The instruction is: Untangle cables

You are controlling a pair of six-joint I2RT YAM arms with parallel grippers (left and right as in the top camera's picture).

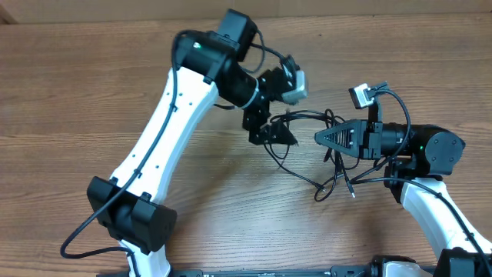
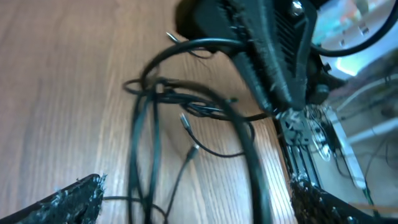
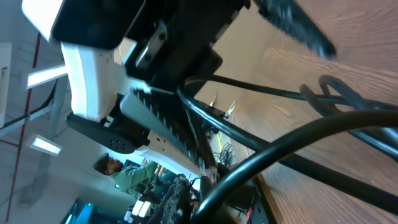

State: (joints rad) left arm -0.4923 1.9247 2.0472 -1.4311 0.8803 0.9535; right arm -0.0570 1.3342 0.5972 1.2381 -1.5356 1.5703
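Cables hang knotted above the table; right gripper is clamped on one strand, left gripper spread wide, empty, over the knot; next it likely should close on a loop and draw it clear

The cables hang in one loose black tangle above the wooden table. The left gripper is at the left edge of the tangle, jaws spread wide over the outermost loops. The right gripper is on the right side of the tangle, jaws closed to a point aimed across the loops. Strands pass above and below the point; contact with a strand cannot be confirmed. Two loose cable ends trail from the lower edge of the tangle. The left arm's white link extends down-left from the tangle.
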